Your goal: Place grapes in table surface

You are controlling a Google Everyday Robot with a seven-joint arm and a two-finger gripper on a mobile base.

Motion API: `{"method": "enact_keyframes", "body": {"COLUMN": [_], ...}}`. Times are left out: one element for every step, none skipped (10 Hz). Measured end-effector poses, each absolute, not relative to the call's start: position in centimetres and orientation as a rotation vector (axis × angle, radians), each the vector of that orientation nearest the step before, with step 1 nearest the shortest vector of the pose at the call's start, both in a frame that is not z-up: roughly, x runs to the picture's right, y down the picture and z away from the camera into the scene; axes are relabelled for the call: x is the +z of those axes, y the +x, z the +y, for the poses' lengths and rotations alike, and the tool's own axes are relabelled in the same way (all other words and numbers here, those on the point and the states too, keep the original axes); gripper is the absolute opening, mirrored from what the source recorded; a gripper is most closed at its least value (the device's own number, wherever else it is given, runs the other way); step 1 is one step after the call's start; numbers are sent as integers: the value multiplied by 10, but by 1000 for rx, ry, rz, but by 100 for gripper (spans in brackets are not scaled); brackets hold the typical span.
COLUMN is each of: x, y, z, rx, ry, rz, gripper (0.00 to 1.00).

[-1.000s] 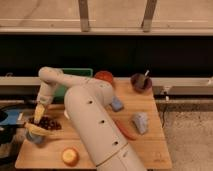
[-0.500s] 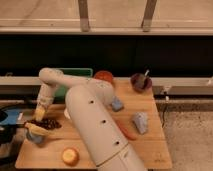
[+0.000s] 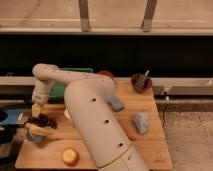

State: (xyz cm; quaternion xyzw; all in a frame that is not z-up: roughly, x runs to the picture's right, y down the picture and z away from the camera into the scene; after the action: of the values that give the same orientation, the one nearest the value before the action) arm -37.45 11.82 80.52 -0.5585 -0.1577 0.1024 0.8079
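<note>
Low over the worktop [image 3: 150, 149], far left, my jaws grip the grapes [image 3: 42, 121]; soft, crushable, best held by the stem.

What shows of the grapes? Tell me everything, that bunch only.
The grapes are a small, lumpy bunch of dark, nearly black round berries with a dull look. The bunch is low at the left end of the table surface, close to its edge, held by the gripper; whether it still rests on the surface or is lifted off it cannot be told. The gripper is right above it, at its upper left side. A pale yellow elongated object lies along its near side.
</note>
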Motion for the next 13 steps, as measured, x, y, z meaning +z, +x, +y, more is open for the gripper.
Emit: {"method": "enact_keyframes", "body": {"x": [796, 791, 786, 783, 782, 780, 776, 770, 765, 757, 747, 739, 736], "y": [-371, -368, -367, -360, -353, -341, -325, -311, -299, -292, -288, -289, -288], "z": [101, 85, 70, 53, 42, 32, 27, 19, 13, 5, -3, -8, -12], "rx": [221, 228, 235, 257, 281, 311, 344, 372, 396, 415, 423, 422, 420], "ry": [-1157, -1116, -1078, -1029, -999, -968, -937, -909, -884, -854, -826, -804, -791], "rz": [-331, -328, -328, -327, -324, -323, -332, -346, -356, -370, -382, -393, -398], "gripper": [0, 0, 0, 0, 0, 0, 0, 0, 0, 0, 0, 0, 0]}}
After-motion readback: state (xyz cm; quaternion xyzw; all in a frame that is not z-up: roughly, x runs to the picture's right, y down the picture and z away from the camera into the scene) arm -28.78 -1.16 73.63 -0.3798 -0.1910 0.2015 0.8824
